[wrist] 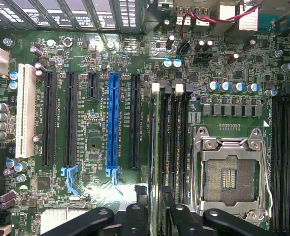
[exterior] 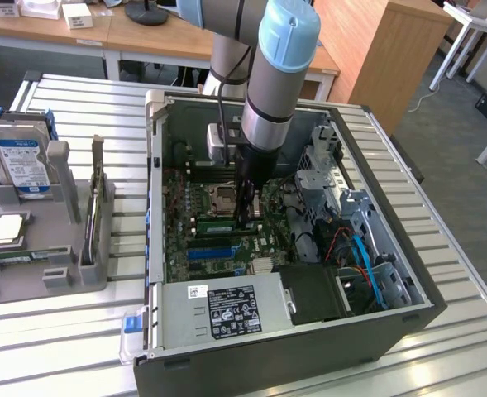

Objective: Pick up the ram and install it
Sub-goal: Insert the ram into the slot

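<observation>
The ram is a thin green stick seen edge-on, standing in a memory slot of the motherboard beside the empty processor socket. My gripper straddles one end of it. Its black fingers stand on either side of the stick with a small gap, so it is open and holds nothing. In the exterior view the gripper reaches down into the open computer case, and the ram lies in its slot just below the socket.
A grey holder on the exterior view's left carries a hard drive with a blue label and a square silver chip. The power supply, drive cage and cables crowd the case around the gripper.
</observation>
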Available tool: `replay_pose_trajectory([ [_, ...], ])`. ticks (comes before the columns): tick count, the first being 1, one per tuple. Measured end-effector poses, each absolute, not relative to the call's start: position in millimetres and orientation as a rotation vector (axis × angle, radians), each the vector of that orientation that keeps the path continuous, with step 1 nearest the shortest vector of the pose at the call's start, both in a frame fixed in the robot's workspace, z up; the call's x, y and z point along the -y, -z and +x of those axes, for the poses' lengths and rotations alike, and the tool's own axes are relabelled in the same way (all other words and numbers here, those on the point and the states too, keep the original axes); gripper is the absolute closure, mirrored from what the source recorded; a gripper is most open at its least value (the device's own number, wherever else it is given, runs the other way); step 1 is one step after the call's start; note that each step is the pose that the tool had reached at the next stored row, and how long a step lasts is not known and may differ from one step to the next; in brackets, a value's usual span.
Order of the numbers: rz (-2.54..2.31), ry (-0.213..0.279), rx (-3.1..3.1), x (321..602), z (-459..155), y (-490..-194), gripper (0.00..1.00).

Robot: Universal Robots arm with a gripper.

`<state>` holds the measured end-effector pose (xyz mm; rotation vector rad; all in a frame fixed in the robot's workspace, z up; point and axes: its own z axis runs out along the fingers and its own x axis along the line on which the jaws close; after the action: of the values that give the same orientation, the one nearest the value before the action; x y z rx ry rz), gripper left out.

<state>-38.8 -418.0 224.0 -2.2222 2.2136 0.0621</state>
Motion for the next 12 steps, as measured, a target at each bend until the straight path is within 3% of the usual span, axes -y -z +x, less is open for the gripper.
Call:
replay_pose_trajectory([
  [1, -2.222, -0.062, -2.214, 418.0, -38.9, -224.0, 0.75],
  [12, -2.222, -0.062, -2.214, 418.0, -38.9, -224.0, 0.75],
])
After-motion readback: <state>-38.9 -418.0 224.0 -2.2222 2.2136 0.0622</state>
